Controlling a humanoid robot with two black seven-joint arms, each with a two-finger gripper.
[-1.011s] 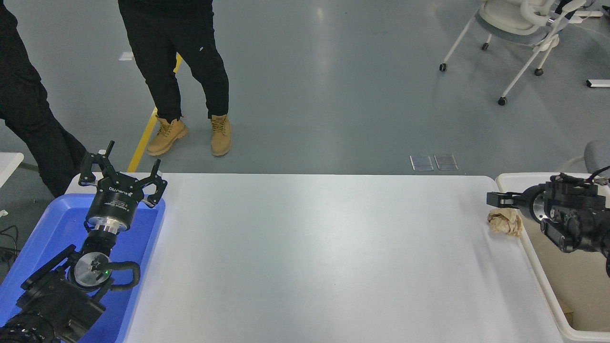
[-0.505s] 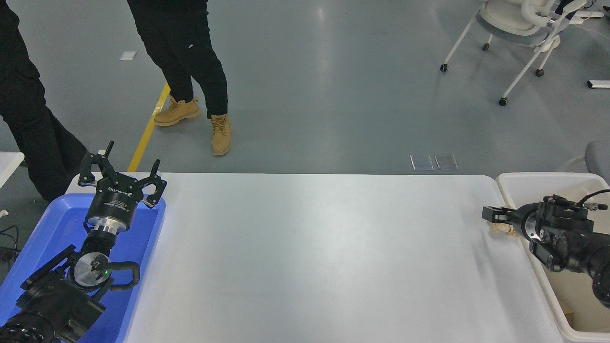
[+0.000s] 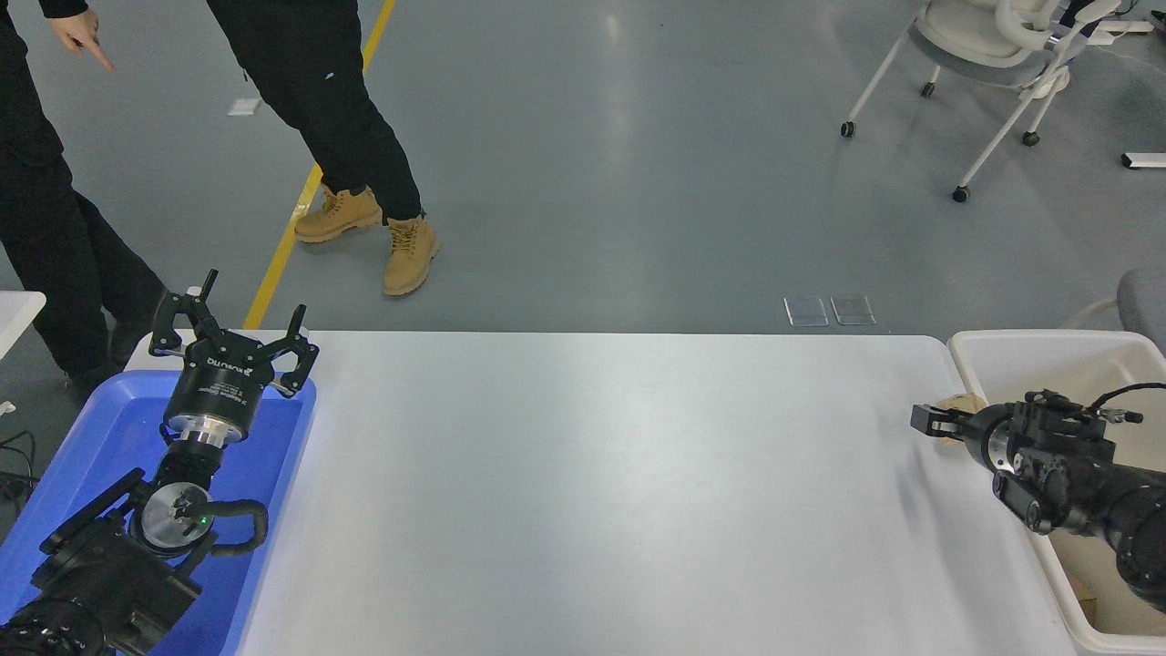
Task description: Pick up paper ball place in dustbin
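Note:
The tan paper ball [image 3: 963, 401] lies at the table's right edge, right beside the dustbin's rim, and only a small part of it shows. My right gripper [image 3: 931, 422] comes in from the right, low over the ball, and covers most of it. The cream dustbin [image 3: 1038, 340] stands just off the table's right end, and my right arm reaches across its near wall. My left gripper [image 3: 233, 330] is parked open above the far end of a blue tray at the lower left.
The blue tray [image 3: 100, 428] sits at the table's left end under my left arm. Two people in black trousers [image 3: 319, 100] stand on the floor beyond the table's far left corner. A wheeled chair [image 3: 993, 55] stands at the top right.
My right gripper has come down and slightly left over the paper ball, which now shows far less. The person in tan boots has stepped to the left. My left arm has not moved.

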